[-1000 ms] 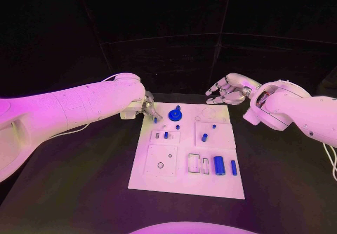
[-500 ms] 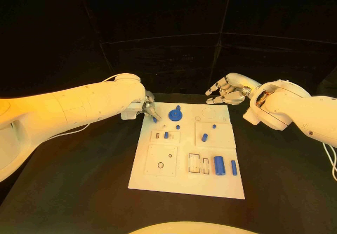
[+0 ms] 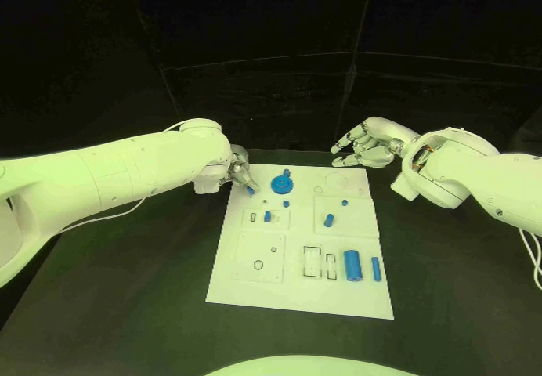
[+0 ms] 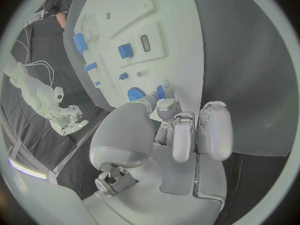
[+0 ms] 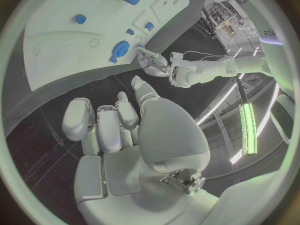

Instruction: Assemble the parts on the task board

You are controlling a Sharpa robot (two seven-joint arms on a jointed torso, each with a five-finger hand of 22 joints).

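We see the left hand (image 3: 237, 174) pinching a small blue part (image 3: 250, 189) at the white task board's (image 3: 303, 298) far-left corner; its axis unclear. Right hand (image 3: 363, 146) hovers beyond, fingers loosely curled, empty. Blue cylinder (image 3: 353, 265) lies lengthwise.

Left robot hand (image 4: 172, 130) pinching a small blue part (image 4: 160, 91) at the task board (image 4: 181, 40) edge

cnt | task board (image 3: 254, 258): 1 | blue parts (image 3: 353, 265): 8 counted, tiny ones unsure | hands: 2 – left hand (image 3: 235, 174), right hand (image 3: 363, 145) | table (image 3: 135, 298): 1
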